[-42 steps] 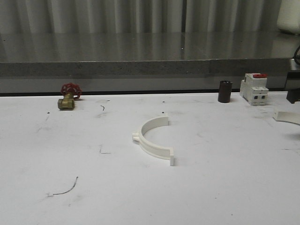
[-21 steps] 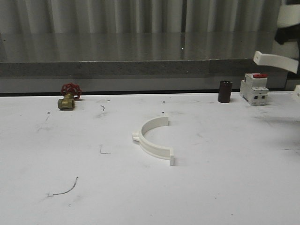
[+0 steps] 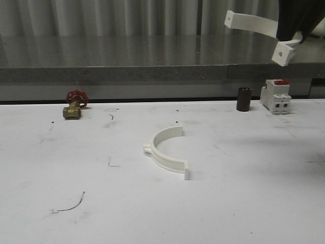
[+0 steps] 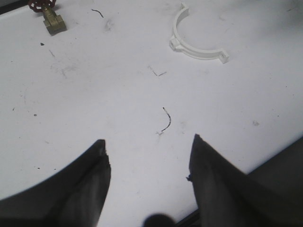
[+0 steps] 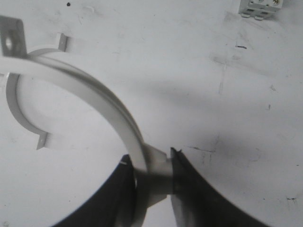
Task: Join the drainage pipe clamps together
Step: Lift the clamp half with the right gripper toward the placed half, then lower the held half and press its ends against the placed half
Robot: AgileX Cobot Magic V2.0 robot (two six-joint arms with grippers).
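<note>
One white drainage pipe clamp half (image 3: 165, 152) lies on the white table near the middle, its open side to the right; it is also in the left wrist view (image 4: 199, 52) and the right wrist view (image 5: 12, 101). The other clamp half (image 3: 252, 23) hangs high in the air at the upper right, a holed tab at each end. My right gripper (image 3: 290, 36) is shut on it near its middle, and in its wrist view the fingers (image 5: 151, 163) pinch the white band (image 5: 104, 99). My left gripper (image 4: 147, 140) is open above bare table, well short of the lying half.
A brass valve with a red handwheel (image 3: 74, 104) sits at the back left. A black cylinder (image 3: 244, 99) and a white-and-red breaker block (image 3: 275, 95) stand at the back right. A grey ledge (image 3: 152, 73) runs behind the table.
My right gripper has lifted the second clamp half from the table's right edge, rising high and moving left. The lying half has not moved.
</note>
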